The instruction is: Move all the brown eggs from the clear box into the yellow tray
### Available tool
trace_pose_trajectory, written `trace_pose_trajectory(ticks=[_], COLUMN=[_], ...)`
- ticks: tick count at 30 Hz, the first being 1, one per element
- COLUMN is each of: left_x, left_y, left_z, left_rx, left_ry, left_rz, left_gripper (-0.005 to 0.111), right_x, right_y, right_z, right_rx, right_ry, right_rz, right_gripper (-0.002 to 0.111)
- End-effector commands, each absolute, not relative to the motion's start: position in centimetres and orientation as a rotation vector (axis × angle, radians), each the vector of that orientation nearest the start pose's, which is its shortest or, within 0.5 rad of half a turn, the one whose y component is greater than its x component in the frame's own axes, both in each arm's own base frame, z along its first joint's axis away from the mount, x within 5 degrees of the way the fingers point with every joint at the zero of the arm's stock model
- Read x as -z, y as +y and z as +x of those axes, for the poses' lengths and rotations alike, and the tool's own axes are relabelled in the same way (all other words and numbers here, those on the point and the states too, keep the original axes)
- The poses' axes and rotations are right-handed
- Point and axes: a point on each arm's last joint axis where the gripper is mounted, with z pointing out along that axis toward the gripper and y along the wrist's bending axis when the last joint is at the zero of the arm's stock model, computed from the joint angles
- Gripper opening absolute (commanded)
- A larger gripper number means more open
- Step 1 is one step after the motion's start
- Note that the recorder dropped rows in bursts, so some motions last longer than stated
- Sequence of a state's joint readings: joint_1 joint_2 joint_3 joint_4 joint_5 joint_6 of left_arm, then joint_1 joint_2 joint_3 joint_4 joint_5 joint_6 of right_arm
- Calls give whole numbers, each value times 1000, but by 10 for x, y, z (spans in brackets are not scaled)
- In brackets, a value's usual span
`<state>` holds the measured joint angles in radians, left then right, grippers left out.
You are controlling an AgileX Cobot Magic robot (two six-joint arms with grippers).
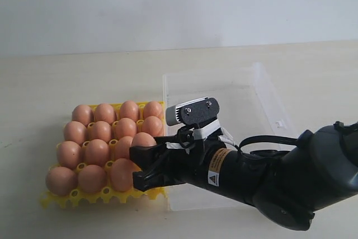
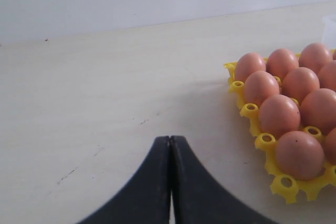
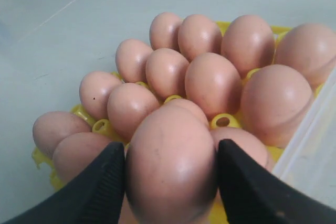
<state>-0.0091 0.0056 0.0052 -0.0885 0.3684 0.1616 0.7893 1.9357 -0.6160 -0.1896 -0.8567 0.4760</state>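
Right arm nearest, lying across the clear box. Right gripper clamps one brown egg between its black fingers, at the near right corner of the yellow tray. Other brown eggs sit in the remaining cups. Tray lies just beside the box's left wall. Left gripper closed on nothing, above the table.

The brown eggs: smooth shells, matt with a faint sheen, a few dark specks. The yellow tray: moulded plastic, slightly glossy. The clear box: transparent colourless plastic, smooth, glossy. The desk: pale, matt, lightly scuffed. The right gripper fingers: black, matt.
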Motion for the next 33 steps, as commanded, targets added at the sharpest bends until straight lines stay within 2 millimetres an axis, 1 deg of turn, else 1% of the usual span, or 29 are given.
trace_pose_trajectory(ticks=[1, 5, 7, 10, 14, 16, 18, 20, 24, 26, 27, 30, 31, 33], left_x=[-181, -181, -181, -181, -181, -181, -181, -181, -181, -181, -181, -181, -181, -181], left_y=[-4, -4, -4, -4, -4, -4, -4, -4, -4, -4, -4, -4, -4, -4], left_z=[53, 53, 53, 53, 53, 53, 53, 53, 53, 53, 53, 53, 53, 53], left_rx=[-12, -12, -12, -12, -12, -12, -12, -12, -13, -13, -13, -12, -12, -12], left_ry=[1840, 1840, 1840, 1840, 1840, 1840, 1840, 1840, 1840, 1840, 1840, 1840, 1840, 1840], left_rz=[97, 97, 97, 97, 97, 97, 97, 97, 99, 99, 99, 97, 97, 97], left_gripper=[0, 0, 0, 0, 0, 0, 0, 0, 0, 0, 0, 0, 0, 0], right_x=[-107, -105, -104, -104, -103, -102, -102, -102, -102, -105, -110, -142, -162, -191], right_y=[238, 237, 237, 237, 235, 234, 233, 233, 233, 234, 234, 234, 232, 225], right_z=[218, 218, 218, 218, 219, 220, 221, 221, 221, 221, 221, 220, 219, 217], right_rx=[-856, -861, -866, -863, -849, -837, -832, -832, -832, -841, -848, -872, -850, -762], right_ry=[2015, 2044, 2060, 2071, 2087, 2100, 2106, 2106, 2106, 2091, 2075, 1963, 1889, 1785], right_rz=[-545, -523, -507, -504, -465, -435, -421, -421, -421, -426, -427, -460, -499, -543], right_gripper=[0, 0, 3, 16, 43, 53, 61, 63, 64, 61, 56, 35, 24, 7])
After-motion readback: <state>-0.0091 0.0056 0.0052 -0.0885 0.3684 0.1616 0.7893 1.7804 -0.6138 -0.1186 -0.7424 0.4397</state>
